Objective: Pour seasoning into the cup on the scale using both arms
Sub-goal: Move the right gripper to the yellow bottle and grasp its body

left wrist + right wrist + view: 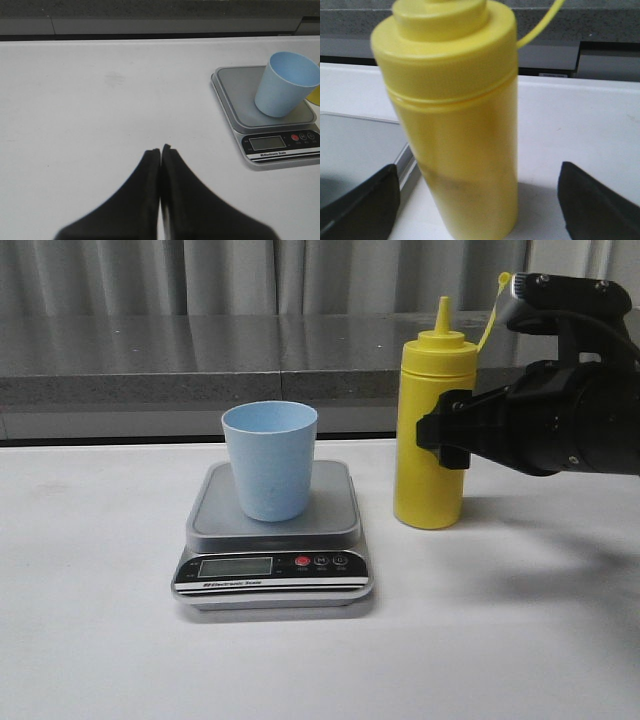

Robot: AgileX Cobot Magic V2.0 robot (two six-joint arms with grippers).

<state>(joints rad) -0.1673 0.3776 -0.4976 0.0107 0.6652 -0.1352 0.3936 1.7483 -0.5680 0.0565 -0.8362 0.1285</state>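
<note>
The pale blue cup [270, 462] stands upright on the silver-grey scale [335, 502] at the table's middle. To its right, on the table, stands the yellow seasoning bottle [432, 430], nozzle up, its cap hanging off on a strap [490, 320]. My right gripper [440, 435] reaches in from the right at mid-bottle height. In the right wrist view it [479, 170] is open, with the bottle [455, 100] between the fingers [370, 200] and a gap on each side. My left gripper [161, 148] is shut on nothing over bare table, left of the scale [240, 95] and cup [286, 82].
A dark grey stone ledge [200, 350] runs along the table's back edge, with grey curtains behind it. The scale's black front panel [272, 566] faces the table's near edge. The bottle stands close beside the scale's right edge [402, 157].
</note>
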